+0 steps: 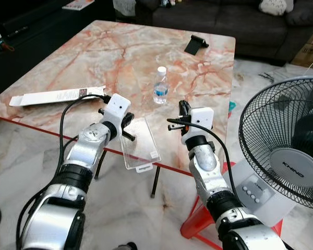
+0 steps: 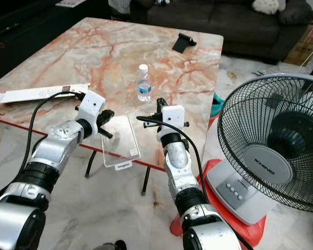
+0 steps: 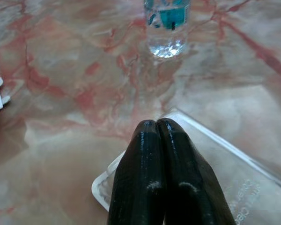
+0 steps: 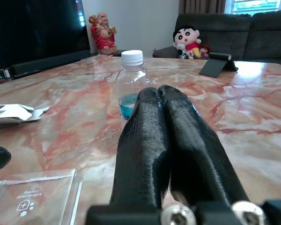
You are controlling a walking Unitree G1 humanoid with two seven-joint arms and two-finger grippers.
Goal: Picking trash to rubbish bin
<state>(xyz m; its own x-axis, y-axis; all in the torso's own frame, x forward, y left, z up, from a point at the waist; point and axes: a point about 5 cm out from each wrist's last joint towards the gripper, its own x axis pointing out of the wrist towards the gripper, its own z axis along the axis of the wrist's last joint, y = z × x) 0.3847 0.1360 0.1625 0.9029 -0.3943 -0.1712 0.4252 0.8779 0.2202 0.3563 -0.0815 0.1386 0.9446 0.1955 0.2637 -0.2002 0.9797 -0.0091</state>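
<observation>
A flattened white carton (image 1: 56, 96) is lying at nine o'clock on the marble worktop (image 1: 120, 49), and the left gripper (image 1: 126, 126) is hovering with its fingers pressed together over the far left corner of a clear plastic package (image 1: 141, 145) at the worktop's six o'clock edge. The small water bottle (image 1: 160, 85) is standing upright near the centre, at twelve o'clock from the package. The right gripper (image 1: 183, 112), fingers likewise closed on nothing, is pointing at the bottle, with a standing fan (image 1: 289, 143) at three o'clock.

A marble table (image 1: 94, 57) is carrying a water bottle (image 1: 160, 85); nearer than the bottle are lying a clear plastic package (image 1: 140, 145) and a white carton (image 1: 55, 96), beyond it a black stand (image 1: 196, 44).
</observation>
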